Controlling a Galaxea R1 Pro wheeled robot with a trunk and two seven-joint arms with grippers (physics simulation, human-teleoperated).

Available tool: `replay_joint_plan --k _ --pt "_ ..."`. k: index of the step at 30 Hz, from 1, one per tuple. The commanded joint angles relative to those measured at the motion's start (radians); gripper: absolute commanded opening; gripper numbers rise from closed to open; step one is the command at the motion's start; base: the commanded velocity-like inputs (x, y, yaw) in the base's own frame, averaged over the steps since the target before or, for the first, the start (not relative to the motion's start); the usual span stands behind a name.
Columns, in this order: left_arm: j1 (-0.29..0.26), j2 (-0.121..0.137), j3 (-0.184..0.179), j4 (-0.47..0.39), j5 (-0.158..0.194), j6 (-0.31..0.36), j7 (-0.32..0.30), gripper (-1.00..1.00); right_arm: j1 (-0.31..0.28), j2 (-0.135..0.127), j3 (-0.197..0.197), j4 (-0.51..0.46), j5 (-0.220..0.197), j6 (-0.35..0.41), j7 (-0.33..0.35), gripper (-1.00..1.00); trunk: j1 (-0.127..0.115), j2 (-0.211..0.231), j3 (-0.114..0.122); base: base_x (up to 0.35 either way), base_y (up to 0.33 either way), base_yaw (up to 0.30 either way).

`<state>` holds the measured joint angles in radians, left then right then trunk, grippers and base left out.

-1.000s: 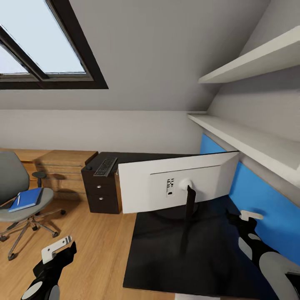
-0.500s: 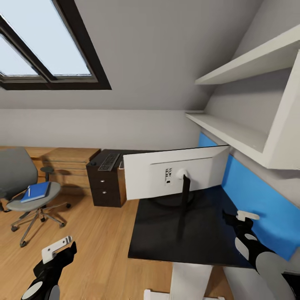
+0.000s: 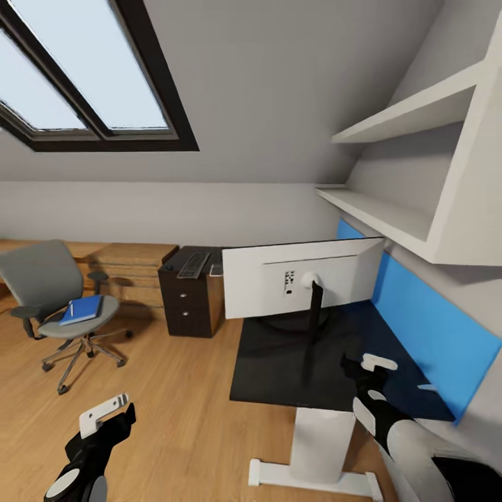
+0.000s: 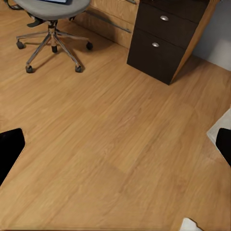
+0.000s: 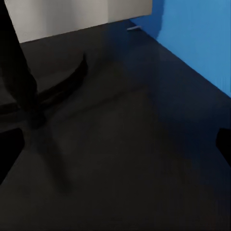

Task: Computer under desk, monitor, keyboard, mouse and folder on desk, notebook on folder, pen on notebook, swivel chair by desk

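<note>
Folder [image 3: 82,309] on chair [image 3: 68,307] seat, 11 o'clock from left gripper [image 3: 104,417], well apart. Left arm nearer; right gripper [image 3: 369,368] over desk [image 3: 279,355]. Both grippers open, empty.

The monitor [image 3: 300,286] turns its pale back to the camera, hiding its screen. The keyboard [image 3: 194,264] on the far drawer unit [image 3: 188,301] is too small to make out keys. The swivel chair [image 4: 53,14] is cut off at the wrist picture's edge.
</note>
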<state>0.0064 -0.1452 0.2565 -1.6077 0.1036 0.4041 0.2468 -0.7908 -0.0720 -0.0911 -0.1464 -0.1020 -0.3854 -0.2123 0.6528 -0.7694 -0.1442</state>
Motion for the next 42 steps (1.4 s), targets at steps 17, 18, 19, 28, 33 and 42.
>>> replay_joint_plan --k 17,18,19,28,33,42 --pt "0.0 -0.001 -0.006 0.002 0.01 0.003 0.005 1.0 0.007 0.13 0.002 0.012 0.119 -0.002 -0.094 1.0 0.0 -0.001 -0.001 -0.001 0.096 0.145" --pt "0.0 -0.001 -0.011 0.008 0.009 0.004 0.006 1.0 0.007 0.134 0.005 0.01 0.119 0.001 -0.093 1.0 0.0 -0.001 -0.001 0.0 0.016 0.005" --pt "0.0 -0.001 -0.025 0.021 0.008 0.004 0.007 1.0 0.007 0.16 0.01 0.0 0.119 0.005 -0.094 1.0 0.0 -0.001 -0.001 0.0 0.008 0.002" --pt "0.0 0.001 -0.051 0.039 0.008 0.004 0.009 1.0 0.005 0.247 0.055 -0.543 0.174 0.498 -0.096 1.0 0.0 -0.001 -0.001 0.0 0.002 0.0" --pt "0.0 0.001 -0.051 0.041 0.007 0.003 0.009 1.0 -0.023 0.247 0.06 -0.85 0.174 0.854 -0.095 1.0 0.0 -0.001 -0.001 0.0 0.0 0.0" --pt "0.0 0.005 -0.05 0.041 0.005 0.004 0.007 1.0 -0.523 0.247 0.127 -0.609 0.172 1.084 -0.093 1.0 0.0 -0.001 -0.001 0.001 0.0 0.0"
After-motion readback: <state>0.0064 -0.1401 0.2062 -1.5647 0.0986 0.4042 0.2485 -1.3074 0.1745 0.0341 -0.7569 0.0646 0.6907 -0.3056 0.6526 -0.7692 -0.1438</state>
